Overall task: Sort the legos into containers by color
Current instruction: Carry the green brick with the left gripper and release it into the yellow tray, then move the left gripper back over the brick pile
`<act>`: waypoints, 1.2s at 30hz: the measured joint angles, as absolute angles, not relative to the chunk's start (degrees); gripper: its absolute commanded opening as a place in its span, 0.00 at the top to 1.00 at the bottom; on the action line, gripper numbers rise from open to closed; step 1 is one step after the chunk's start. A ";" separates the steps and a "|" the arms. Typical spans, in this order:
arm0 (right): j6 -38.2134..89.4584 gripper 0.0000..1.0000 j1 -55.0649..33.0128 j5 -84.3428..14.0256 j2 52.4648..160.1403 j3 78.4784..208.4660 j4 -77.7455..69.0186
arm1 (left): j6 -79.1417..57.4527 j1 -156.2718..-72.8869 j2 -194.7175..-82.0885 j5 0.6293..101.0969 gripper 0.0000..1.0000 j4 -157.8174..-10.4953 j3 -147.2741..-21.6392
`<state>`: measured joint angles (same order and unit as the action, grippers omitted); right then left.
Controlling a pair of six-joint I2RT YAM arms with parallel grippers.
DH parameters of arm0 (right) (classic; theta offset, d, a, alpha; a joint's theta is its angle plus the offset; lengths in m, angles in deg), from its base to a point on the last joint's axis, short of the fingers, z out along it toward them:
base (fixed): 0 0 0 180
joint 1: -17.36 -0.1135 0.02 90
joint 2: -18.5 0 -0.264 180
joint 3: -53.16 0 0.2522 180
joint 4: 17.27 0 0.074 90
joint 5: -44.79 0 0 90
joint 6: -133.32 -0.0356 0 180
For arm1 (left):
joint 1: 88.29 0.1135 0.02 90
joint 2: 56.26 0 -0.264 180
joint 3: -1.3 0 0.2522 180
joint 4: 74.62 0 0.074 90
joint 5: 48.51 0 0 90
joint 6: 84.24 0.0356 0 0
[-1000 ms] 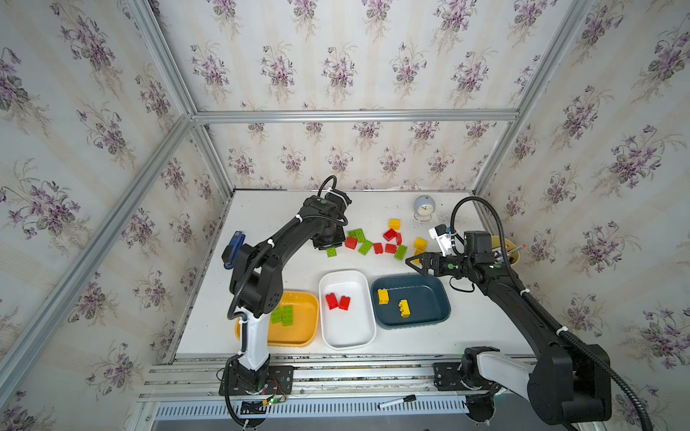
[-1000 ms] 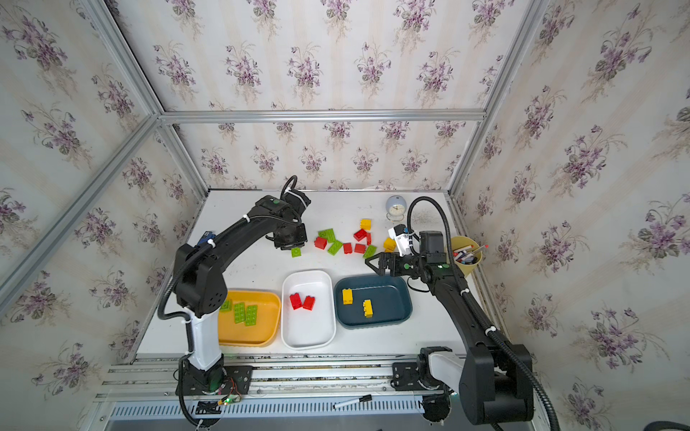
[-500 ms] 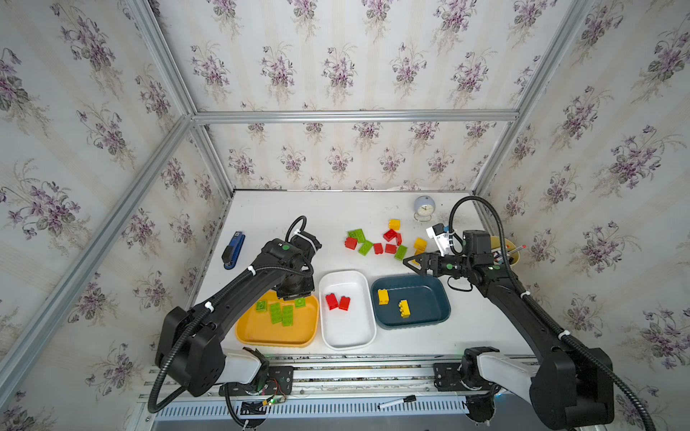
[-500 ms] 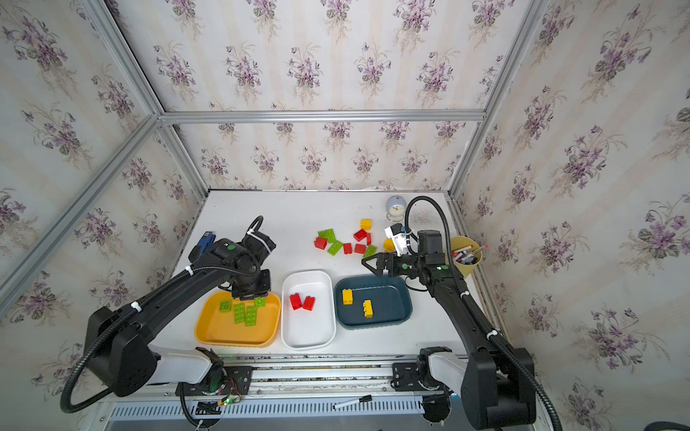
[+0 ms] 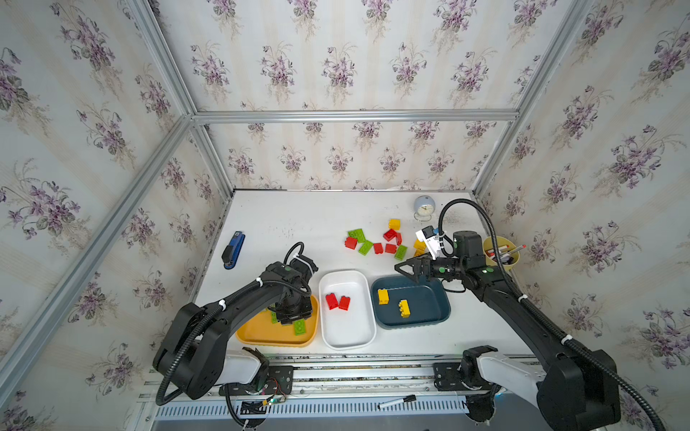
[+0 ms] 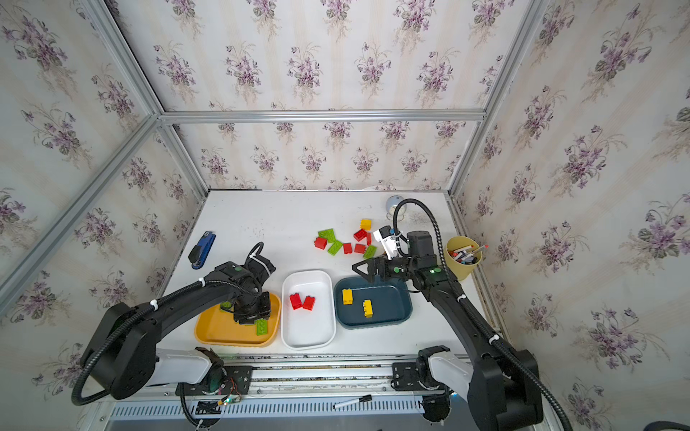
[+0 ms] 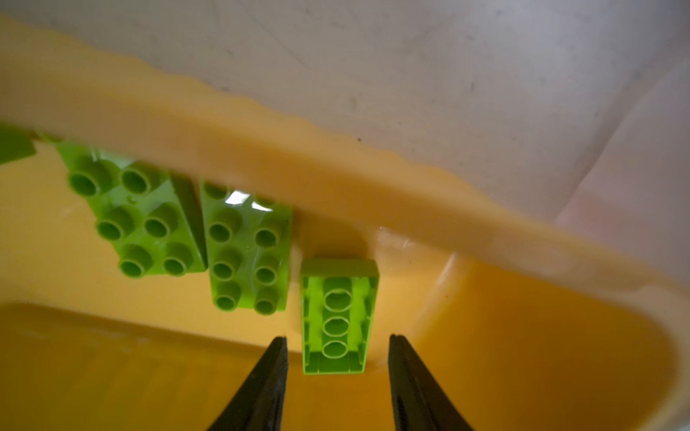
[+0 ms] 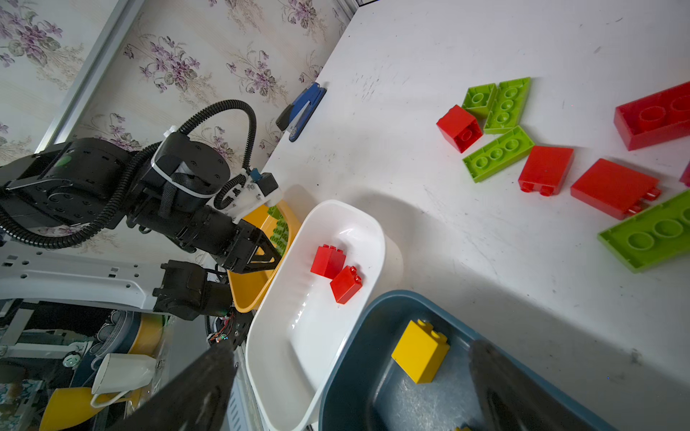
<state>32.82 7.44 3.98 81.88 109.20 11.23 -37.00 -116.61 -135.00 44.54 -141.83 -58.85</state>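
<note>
Left arm: runs from its base at the near left up and inward toward the middle, elbow raised. The wrist is bent hard over, so the left gripper points almost straight down. In the left wrist view its jaws stand part-way apart, not clamped, with both black fingertips sharp.

Right arm: stretched long from the near right base, slanting inward. Its wrist is level, and the right gripper lies roughly horizontal, aimed at the left arm's side. Its jaws are spread wide, seen in both top views and in the right wrist view.
</note>
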 measured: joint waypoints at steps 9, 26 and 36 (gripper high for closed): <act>33.30 0.00 7.44 2.91 81.57 110.01 13.24 | -32.83 -115.80 -138.43 43.93 0.36 -143.82 -76.03; 33.54 0.00 7.40 0.92 83.25 111.52 13.35 | -38.88 -117.22 -175.19 48.65 0.31 -142.79 -119.28; 33.85 0.00 7.40 0.46 84.52 111.52 13.33 | -47.49 -117.57 -188.53 47.73 0.31 -141.76 -130.08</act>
<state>33.85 7.40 0.46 84.52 111.52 13.33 -47.49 -117.57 -188.53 47.73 -141.76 -130.08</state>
